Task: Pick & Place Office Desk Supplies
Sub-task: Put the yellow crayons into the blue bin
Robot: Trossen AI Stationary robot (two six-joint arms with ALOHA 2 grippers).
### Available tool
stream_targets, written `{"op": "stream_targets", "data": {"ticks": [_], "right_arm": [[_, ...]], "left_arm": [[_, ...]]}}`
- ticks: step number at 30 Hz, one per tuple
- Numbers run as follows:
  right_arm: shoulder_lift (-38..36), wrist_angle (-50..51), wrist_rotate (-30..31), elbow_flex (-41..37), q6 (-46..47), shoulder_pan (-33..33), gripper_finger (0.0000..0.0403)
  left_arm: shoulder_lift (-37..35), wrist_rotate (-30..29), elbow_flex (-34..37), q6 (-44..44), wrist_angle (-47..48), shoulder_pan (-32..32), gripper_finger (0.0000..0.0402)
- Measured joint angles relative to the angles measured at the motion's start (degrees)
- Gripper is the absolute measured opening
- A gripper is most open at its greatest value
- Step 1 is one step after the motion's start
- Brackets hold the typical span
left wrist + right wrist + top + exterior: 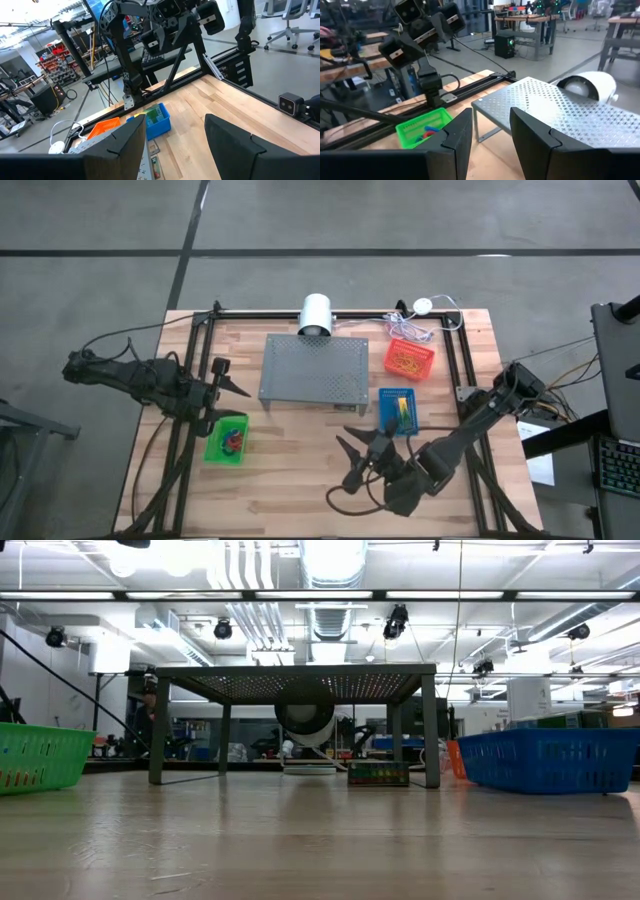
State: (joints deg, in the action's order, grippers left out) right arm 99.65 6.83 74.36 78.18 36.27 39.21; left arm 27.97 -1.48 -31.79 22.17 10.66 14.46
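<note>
At the left of the high view the left gripper point(236, 390) hangs well above the green basket point(213, 448), its fingers about half open with nothing between them; its wrist view shows the same bare gap. That pose, empty over a basket with red and blue bands point(232, 440) lying inside, suggests this arm is parked at a drop-off spot rather than reaching for anything. In the middle of the frame the grey perforated stand point(313, 368) sits flat on the table point(290, 470), and in the low view a small crayon box point(378, 773) shows on the table beneath it, well apart from both grippers. Lower and right of centre the right gripper point(362, 460) hovers over bare wood, fingers part-way open and holding nothing, pointing back toward the stand and green basket. Just above and to its right stands the blue basket point(398, 412) with green and yellow contents, so that basket is the nearest to this gripper. At upper right the red basket point(409, 359) holds a tangle of thin orange rubber bands point(408, 361), clear of both arms.
</note>
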Motion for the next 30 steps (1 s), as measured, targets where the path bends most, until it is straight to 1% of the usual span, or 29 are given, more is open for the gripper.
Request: {"op": "stream_targets", "data": {"ticks": [6, 10, 12, 15, 17, 20, 24, 26, 30], "right_arm": [[4.6, 0.1, 1.4, -0.4, 1.1, -1.5, 0.0134], [9.0, 0.2, 2.4, -0.1, 4.5, -3.4, 0.0131], [10.9, 0.2, 2.4, -0.1, 7.6, -4.2, 0.0129], [12.9, 0.1, 2.3, -0.1, 15.2, -5.4, 0.0128], [14.3, 0.2, 1.9, -0.1, 18.7, -6.5, 0.0129], [15.7, 0.3, -1.6, 0.1, 21.9, -8.4, 0.0133], [16.2, 0.2, -7.9, 0.2, 22.9, -10.0, 0.0139], [16.9, 0.6, -8.1, 0.2, 23.4, -10.1, 0.0143], [17.5, 0.6, -6.5, 0.3, 23.3, -9.7, 0.0151]], "left_arm": [[0.0, 0.0, 0.0, 0.0, 0.2, 0.0, 0.0209], [0.0, 0.0, 0.0, 0.0, 0.6, 0.0, 0.0209], [0.0, 0.0, 0.0, 0.0, 0.8, 0.0, 0.0209], [0.0, 0.0, 0.0, 0.0, 1.4, 0.0, 0.0209], [0.0, 0.0, 0.0, 0.0, 2.2, 0.0, 0.0209], [0.0, 0.0, 0.0, 0.0, 3.9, 0.0, 0.0209], [0.0, 0.0, 0.0, 0.0, 6.9, 0.0, 0.0209], [0.0, 0.0, 0.0, 0.0, 8.6, 0.0, 0.0209], [0.0, 0.0, 0.0, 0.0, 12.4, 0.0, 0.0209]]}}
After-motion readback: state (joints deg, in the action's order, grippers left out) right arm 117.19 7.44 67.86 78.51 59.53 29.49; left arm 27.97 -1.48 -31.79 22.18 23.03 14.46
